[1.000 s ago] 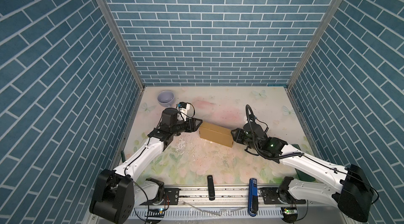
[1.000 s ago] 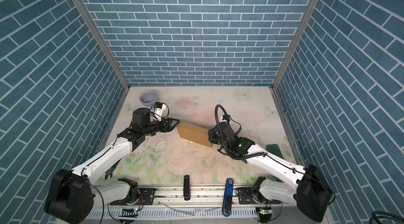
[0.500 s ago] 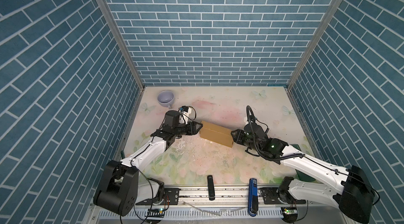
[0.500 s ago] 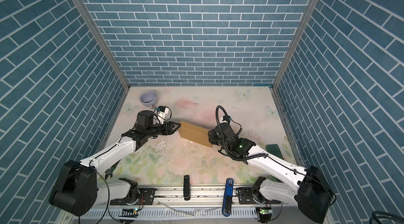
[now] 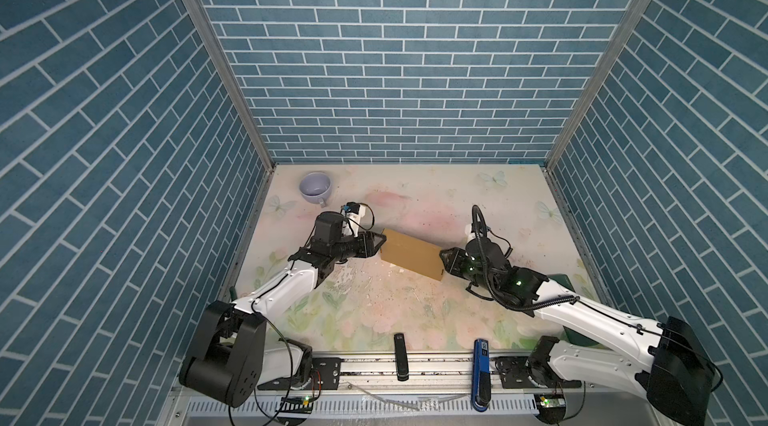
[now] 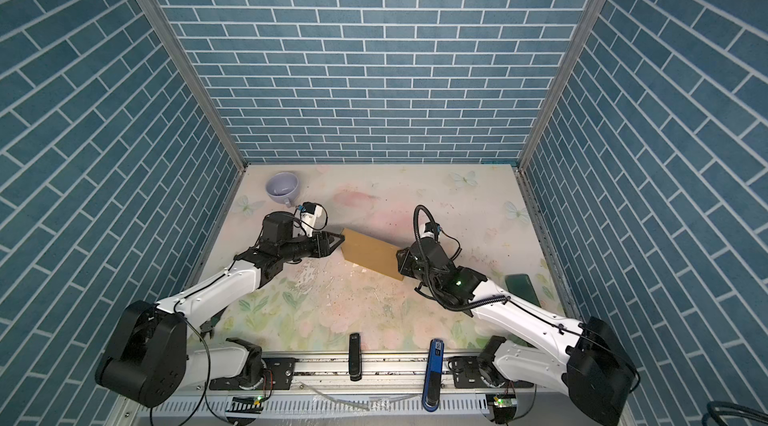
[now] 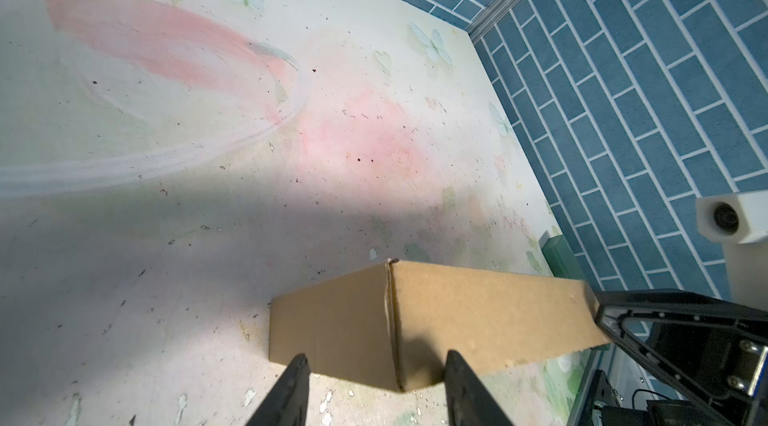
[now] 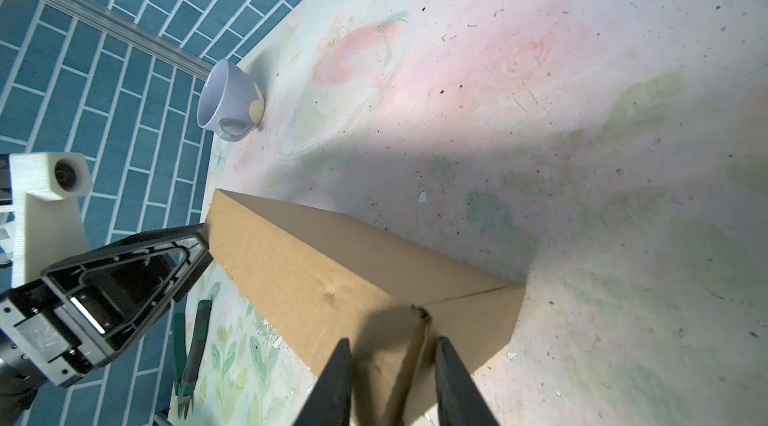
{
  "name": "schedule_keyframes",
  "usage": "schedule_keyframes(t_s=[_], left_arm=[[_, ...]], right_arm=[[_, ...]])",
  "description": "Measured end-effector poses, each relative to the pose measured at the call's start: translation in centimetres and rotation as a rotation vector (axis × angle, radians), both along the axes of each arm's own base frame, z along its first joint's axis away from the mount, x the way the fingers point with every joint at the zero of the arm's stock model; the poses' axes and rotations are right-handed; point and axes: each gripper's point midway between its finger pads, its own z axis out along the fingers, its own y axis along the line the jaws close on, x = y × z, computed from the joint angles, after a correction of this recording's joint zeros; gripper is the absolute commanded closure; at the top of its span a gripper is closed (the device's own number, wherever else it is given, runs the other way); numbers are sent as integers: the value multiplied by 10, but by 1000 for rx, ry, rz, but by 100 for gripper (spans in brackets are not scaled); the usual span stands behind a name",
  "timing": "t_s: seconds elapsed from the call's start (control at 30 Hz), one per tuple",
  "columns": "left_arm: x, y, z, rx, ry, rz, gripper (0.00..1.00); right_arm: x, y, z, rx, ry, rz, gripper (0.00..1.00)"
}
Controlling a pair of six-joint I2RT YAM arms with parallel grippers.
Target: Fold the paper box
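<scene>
Plain tan paper box [image 5: 409, 254]; long, closed, sharp-creased corners

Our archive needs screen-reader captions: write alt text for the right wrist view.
A tan paper box lies on the floral table, straddled at its near end by the right end effector and touched at its far end by the left end effector. A lilac cup stands by the blue brick wall.
</scene>
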Motion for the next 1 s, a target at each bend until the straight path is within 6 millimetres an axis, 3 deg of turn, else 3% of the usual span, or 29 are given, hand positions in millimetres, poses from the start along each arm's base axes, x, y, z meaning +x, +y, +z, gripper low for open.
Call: schedule_keyframes(t_s=[0.3,0.63,1.0], left_arm=[[3,0,0,4,-35,11,50],[3,1,0,3,-39,30,51],[3,1,1,8,-41,44,51]], right_arm=[[5,0,-1,34,-19,-21,73],[6,-8,-1,14,2,-18,56],[0,-6,13,37,11,11,63]])
